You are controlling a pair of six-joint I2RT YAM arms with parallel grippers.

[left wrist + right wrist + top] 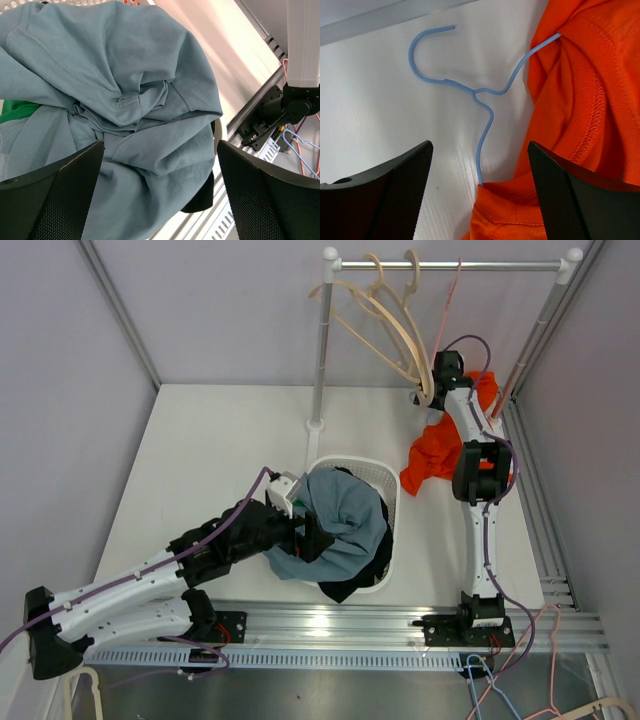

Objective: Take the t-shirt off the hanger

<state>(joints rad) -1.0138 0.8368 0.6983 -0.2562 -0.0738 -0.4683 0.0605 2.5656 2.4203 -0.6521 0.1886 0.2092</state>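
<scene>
Orange t-shirt (580, 100) lies crumpled on the table (380, 115), with the blue wire hanger (485, 120) apparently threaded inside it. Right pincer (479, 167) stands apart above the hanger, gripping nothing. Left pincer (160, 165) stands apart over a grey-blue garment (125, 75) in the laundry basket (375, 468).

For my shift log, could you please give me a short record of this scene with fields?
orange t-shirt: crumpled on the table, hanger arms inside it
blue hanger: hook and neck exposed on the table
right gripper: open, above the hanger neck
left gripper: open, above grey-blue t-shirt in white basket
</scene>
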